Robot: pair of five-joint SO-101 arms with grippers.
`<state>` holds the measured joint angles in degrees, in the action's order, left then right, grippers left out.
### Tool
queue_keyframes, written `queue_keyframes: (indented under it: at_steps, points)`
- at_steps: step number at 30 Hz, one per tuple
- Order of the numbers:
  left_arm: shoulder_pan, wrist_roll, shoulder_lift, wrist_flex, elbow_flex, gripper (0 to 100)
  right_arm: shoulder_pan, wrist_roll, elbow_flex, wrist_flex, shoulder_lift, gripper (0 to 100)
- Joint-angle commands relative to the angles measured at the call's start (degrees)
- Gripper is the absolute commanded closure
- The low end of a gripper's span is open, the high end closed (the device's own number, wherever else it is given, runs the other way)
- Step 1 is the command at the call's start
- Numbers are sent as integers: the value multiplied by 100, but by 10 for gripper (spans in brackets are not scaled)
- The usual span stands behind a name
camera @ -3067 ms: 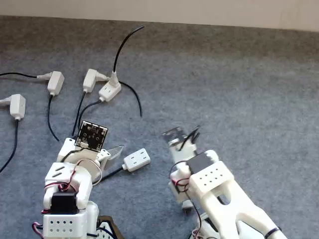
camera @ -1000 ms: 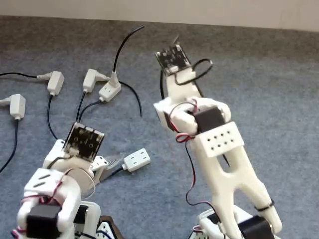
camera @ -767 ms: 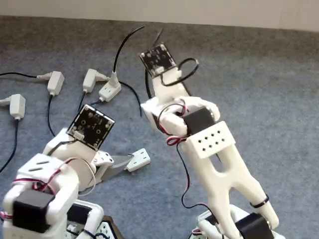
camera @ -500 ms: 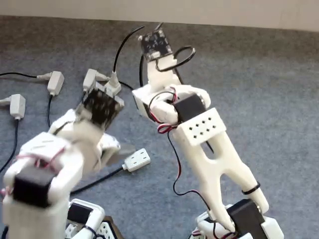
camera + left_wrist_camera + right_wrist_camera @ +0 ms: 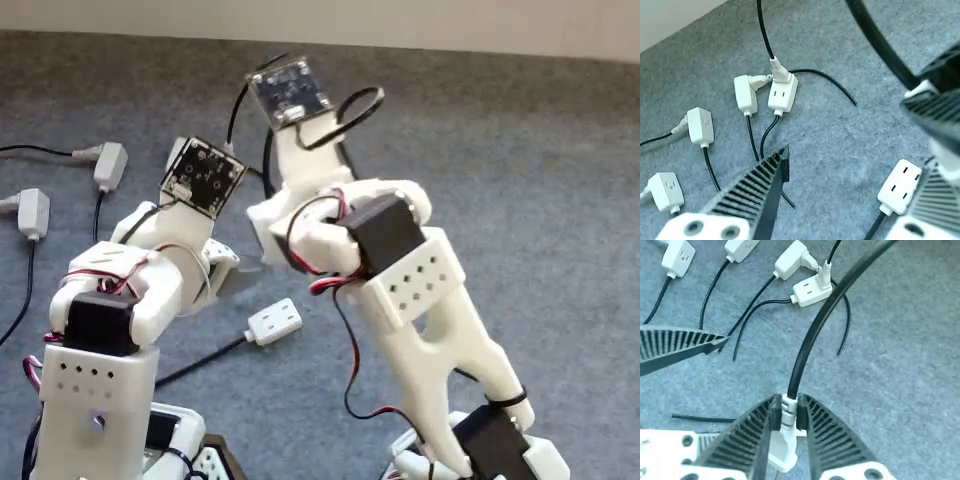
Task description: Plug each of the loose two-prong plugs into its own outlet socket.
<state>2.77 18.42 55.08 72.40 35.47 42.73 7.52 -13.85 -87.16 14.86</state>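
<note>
The plug [image 5: 782, 446], judged light and rigid, is clamped by its body in the right gripper [image 5: 788, 404]; a tug from its springy cord [image 5: 830, 310] is likely. The left gripper [image 5: 855, 150] is spread, empty.

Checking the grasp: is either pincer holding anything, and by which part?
The right pincer grips a white plug by its body, near where the black cord enters. The left pincer is open, empty.
</note>
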Motion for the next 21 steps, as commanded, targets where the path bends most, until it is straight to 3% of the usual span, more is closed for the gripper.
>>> queue_keyframes:
  at_steps: [1,9,21]
  points:
    - [101,-202,119,334,-31,621,-198,158,-242,259,4,993]
    - [708,-826,1446,1011,-558,620,-180,492,558,831,66,993]
    - [40,-1037,1569,-1029,1376,620,-75,659,927,620,840,993]
